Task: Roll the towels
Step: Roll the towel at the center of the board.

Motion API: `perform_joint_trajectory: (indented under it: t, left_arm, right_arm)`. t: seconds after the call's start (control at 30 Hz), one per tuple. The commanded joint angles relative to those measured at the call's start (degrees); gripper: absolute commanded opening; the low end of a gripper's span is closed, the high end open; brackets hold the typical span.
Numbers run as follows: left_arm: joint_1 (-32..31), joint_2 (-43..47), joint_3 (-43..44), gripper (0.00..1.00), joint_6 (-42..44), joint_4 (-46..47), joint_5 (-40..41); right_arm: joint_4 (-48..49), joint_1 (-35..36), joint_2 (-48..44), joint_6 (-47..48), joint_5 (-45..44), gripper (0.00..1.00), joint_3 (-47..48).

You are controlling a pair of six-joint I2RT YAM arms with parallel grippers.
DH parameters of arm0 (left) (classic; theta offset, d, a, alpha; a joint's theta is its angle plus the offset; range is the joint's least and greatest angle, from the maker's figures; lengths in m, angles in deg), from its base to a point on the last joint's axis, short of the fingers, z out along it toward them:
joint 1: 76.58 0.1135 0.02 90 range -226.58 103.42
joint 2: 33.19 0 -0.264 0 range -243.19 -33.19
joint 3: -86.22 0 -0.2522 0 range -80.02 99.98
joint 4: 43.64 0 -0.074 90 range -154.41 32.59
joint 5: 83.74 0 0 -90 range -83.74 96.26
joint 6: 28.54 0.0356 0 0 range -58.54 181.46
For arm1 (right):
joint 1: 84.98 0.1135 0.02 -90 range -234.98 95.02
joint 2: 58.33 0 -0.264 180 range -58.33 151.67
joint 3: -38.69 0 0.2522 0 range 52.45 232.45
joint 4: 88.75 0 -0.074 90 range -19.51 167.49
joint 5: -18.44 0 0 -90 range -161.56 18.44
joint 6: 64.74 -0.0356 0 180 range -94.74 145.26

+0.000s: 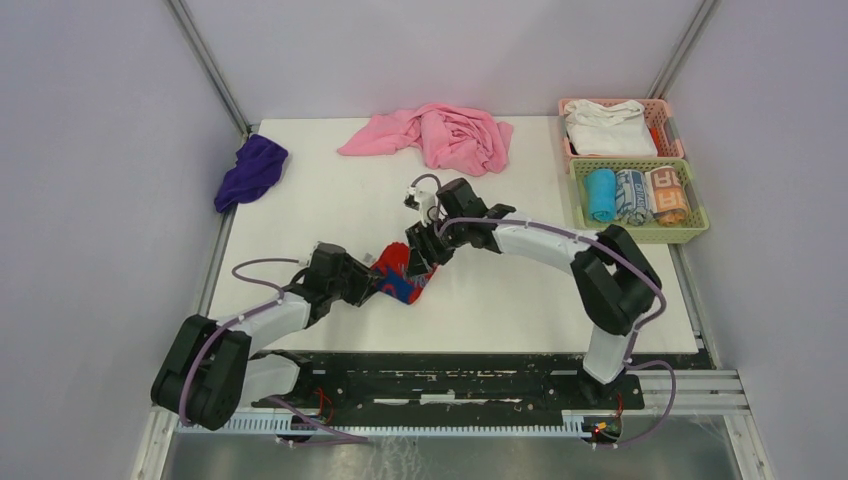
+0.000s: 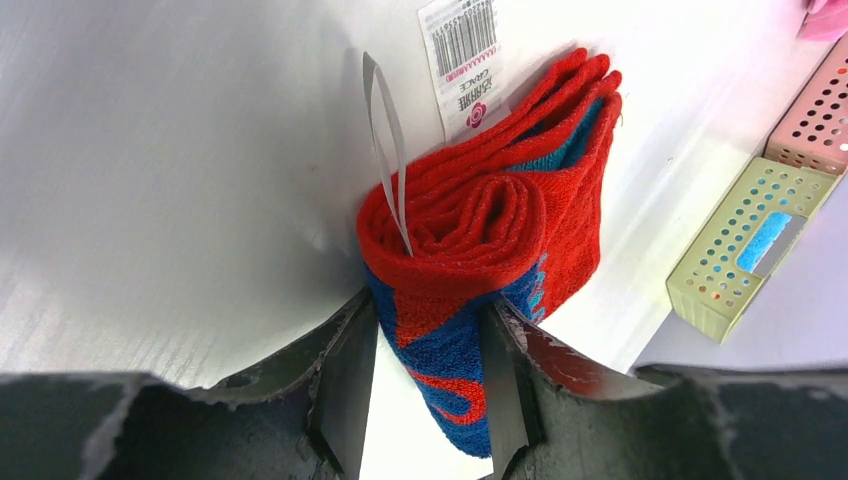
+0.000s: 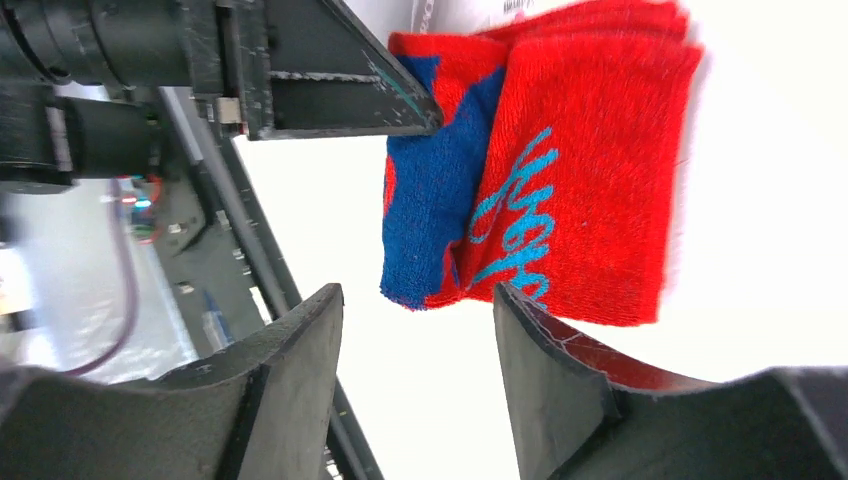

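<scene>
Left pincer [image 2: 428, 312]: the jaws are being held partly apart and pressed against both flanks of the red towel [image 2: 480, 215], so that its coiled end is being pinched between them.
Right pincer [image 3: 418, 300]: the jaws are being held wide with nothing gripped. The towel's lower corner is lying just ahead of the fingertips, with bare white showing beside it.
Red towel: it is being held between the two pincers, on the near middle of the table [image 1: 330, 210]. One end is coiled and the rest is lying in flat folded layers.
White tag [image 2: 462, 60]: it is being left sticking out at the far end of the folds, and a thin white loop [image 2: 385, 130] is standing beside the coil.
Purple towel [image 1: 250, 170]: it is being left crumpled and unrolled at the far left table edge, well apart from both arms.
Surroundings: a pink cloth [image 1: 440, 135] is lying at the far edge, and two baskets [image 1: 640, 232] are standing far right.
Risk, coil: it is judged likely to spring loose, since only one end is being pinched and no support is being given by the right jaws.
Risk, tag and loop: they may be dragged into the roll, leaving it lumpy.
Risk, purple towel: it may be knocked off the edge by a careless reach.
Hidden: the towel's underside and the firmness of the left grip cannot be made out. In the overhead view both pincers are visible beside the towel.
</scene>
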Motion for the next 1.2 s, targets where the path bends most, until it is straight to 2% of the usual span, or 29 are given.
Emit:
perform_joint_trajectory:
  t: [0.0, 0.17, 0.4, 0.9, 1.07, 1.17]
  left_arm:
    - [0.3, -3.2, 0.5, 0.49, 1.8, -5.7, 4.8]
    - [0.2, -4.2, 1.0, 0.49, 1.9, -5.8, 4.5]
    - [0.2, -4.7, 1.4, 0.49, 2.0, -5.7, 3.9]
    - [0.3, -6.8, 1.5, 0.56, 2.2, -3.4, 1.4]
    - [0.8, -5.6, 1.6, 0.62, 3.1, -2.5, 0.0]
    - [3.9, -2.8, 0.1, 0.68, 3.1, -1.1, -2.3]
  right_arm:
    - [-3.9, 6.3, -6.6, 12.9, -20.1, 0.65, -0.7]
    - [-2.3, 15.3, -7.5, 19.8, -33.3, 0.67, -1.0]
    - [0.3, 21.3, -3.7, 24.7, -40.8, 0.65, -0.6]
    - [0.0, 22.2, 8.3, 27.5, -42.8, 0.58, 1.9]
    - [-2.8, 20.5, 10.0, 26.5, -38.0, 0.42, 3.2]
    - [-4.6, 17.5, 9.1, 24.5, -29.8, 0.31, 3.3]
